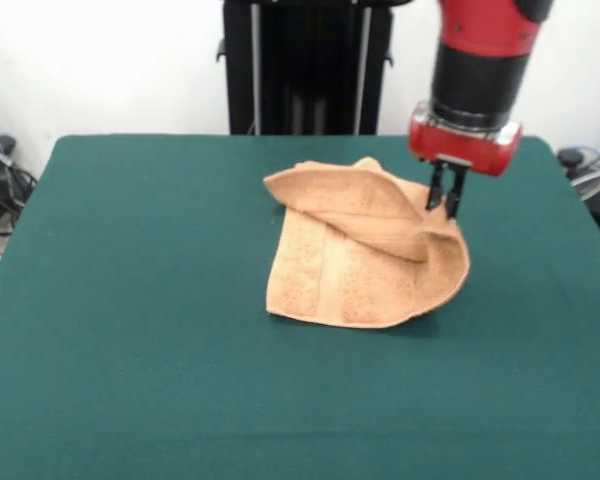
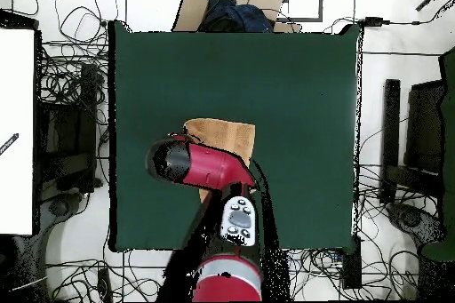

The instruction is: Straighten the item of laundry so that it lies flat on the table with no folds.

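The peach-orange towel [image 1: 360,260] lies a little right of the middle of the green table [image 1: 130,300]. It is folded over itself, with a loose flap across its top and its right side pulled up. My gripper [image 1: 445,205] hangs from the red and black arm at the towel's upper right edge. Its fingers are close together and pinch the raised cloth. In the overhead view the towel [image 2: 227,135] shows only in part on the table [image 2: 293,95]. The arm's red head [image 2: 191,164] covers the towel's near side and hides the gripper.
The black pedestal [image 1: 305,65] stands behind the table's far edge. Cables lie off the table's left side [image 1: 0,180] and right side [image 1: 590,170]. In the overhead view a cardboard box [image 2: 231,2] sits beyond the far edge and a white board [image 2: 16,131] stands at the left.
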`<state>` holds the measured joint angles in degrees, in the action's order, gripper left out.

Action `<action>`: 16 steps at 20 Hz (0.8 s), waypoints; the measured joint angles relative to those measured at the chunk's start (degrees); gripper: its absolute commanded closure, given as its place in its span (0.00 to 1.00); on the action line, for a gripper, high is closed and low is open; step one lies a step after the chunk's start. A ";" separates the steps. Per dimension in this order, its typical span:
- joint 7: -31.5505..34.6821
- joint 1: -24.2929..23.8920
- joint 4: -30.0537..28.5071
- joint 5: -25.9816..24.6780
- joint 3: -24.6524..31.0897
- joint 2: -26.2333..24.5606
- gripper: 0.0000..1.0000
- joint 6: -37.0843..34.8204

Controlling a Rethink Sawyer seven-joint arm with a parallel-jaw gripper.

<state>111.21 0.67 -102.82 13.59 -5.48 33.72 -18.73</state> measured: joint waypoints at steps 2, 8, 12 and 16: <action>0.00 -1.89 -0.89 0.12 1.00 -0.22 1.00 2.05; 0.09 -0.90 -2.33 1.40 -0.60 -0.89 1.00 4.68; 0.27 5.40 -2.38 2.12 -3.49 -0.47 1.00 2.92; 0.27 8.35 -2.29 1.98 -3.59 0.89 1.00 0.25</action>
<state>111.48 9.03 -105.10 15.56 -9.07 34.61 -18.48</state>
